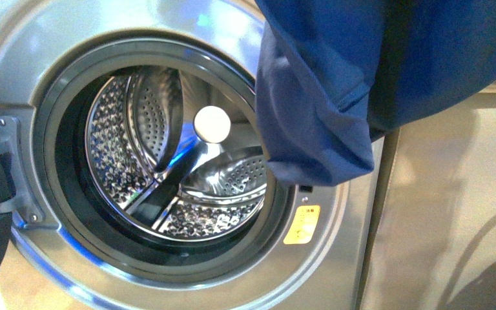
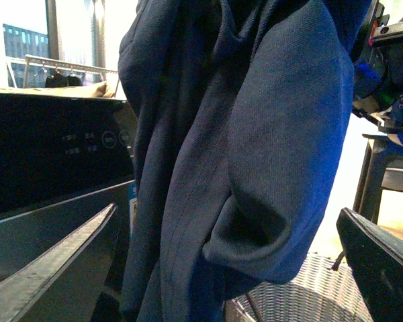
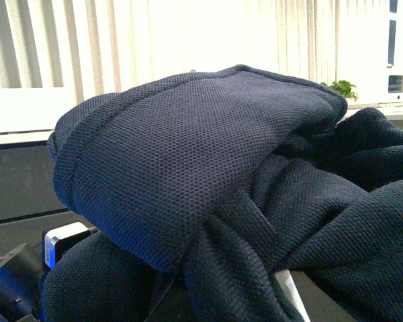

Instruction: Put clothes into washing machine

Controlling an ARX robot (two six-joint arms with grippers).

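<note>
Nothing is lying in the drum point(image 1: 135, 129) yet: the clothes point(image 1: 361, 84) are hanging outside the washing machine point(image 1: 39, 39), at two o'clock of its open mouth. Left fingers point(image 2: 54, 261) are standing apart, empty; fabric is hiding the right fingers, so their state I cannot tell.

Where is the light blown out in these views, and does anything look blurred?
Front view: white and blue glare on the washing machine and glints in its drum, plus a soft shadow on the cabinet. Left wrist view: the window is overexposed, leaving the clothes backlit and dim. Right wrist view: the blinds wash out white; the clothes' weave is sharp.
</note>
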